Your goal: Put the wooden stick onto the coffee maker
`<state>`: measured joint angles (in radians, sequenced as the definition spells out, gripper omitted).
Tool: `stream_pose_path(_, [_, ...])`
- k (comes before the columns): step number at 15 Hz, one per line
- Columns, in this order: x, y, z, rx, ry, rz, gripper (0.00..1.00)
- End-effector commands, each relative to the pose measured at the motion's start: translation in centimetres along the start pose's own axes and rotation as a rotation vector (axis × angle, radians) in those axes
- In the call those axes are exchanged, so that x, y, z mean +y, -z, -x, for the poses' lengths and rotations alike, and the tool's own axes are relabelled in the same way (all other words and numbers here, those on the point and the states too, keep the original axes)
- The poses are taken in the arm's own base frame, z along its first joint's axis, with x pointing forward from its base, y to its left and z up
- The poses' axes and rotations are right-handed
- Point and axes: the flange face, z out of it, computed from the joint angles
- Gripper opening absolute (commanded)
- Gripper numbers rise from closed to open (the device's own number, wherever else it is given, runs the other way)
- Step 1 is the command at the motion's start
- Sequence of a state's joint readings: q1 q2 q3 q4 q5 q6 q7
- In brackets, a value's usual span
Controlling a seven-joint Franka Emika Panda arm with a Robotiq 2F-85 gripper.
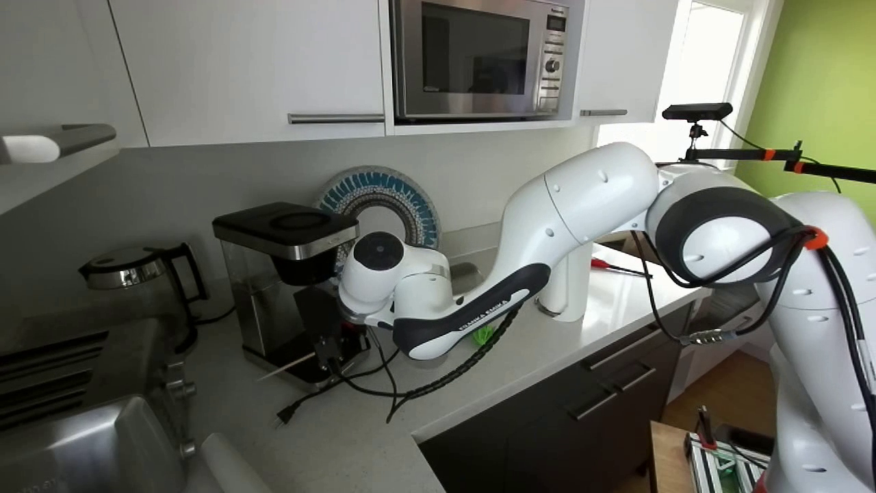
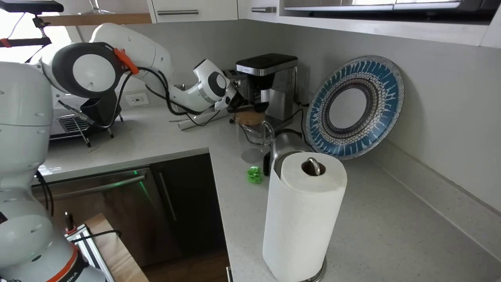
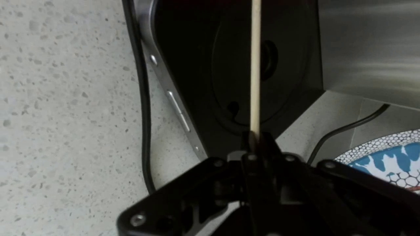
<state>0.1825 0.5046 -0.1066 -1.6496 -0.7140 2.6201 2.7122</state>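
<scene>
Currently one end effector (image 3: pixel 255 139), pinching one wooden stick (image 3: pixel 255 72); one coffee maker (image 1: pixel 284 233) close by.

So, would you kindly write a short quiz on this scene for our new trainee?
1. What is the gripper holding?
2. True or false: the black-handled glass jug stands outside the coffee maker.
3. In the wrist view, which of these fills the upper middle: A) toaster, B) black base plate, C) microwave?

Key: 1. The wooden stick. 2. True. 3. B.
</scene>
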Motion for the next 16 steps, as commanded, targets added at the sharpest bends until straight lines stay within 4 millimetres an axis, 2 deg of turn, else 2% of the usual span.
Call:
stream_pose_path(1, [0.1, -1.4, 1.7, 0.04, -0.03, -0.01, 0.02])
stream_pose_path(2, [-0.2, -1.5, 1.8, 0.052, -0.04, -0.009, 0.32])
stream_pose_path(4, [-1.3, -1.5, 1.3, 0.087, -0.083, -0.01, 0.4])
stream_pose_path(7, [-2.0, -1.2, 0.9, 0.124, -0.131, -0.011, 0.62])
stream_pose_path(11, [0.7, 1.6, 3.9, 0.035, 0.002, 0.041, 0.93])
stream_pose_path(12, [1.4, 2.3, 4.8, 0.02, 0.028, 0.054, 0.99])
stream_pose_path(14, [3.0, 4.6, 6.3, 0.044, 0.08, 0.078, 1.0])
stream_pose_path(16, [4.9, 7.6, 7.0, 0.064, 0.153, 0.111, 1.0])
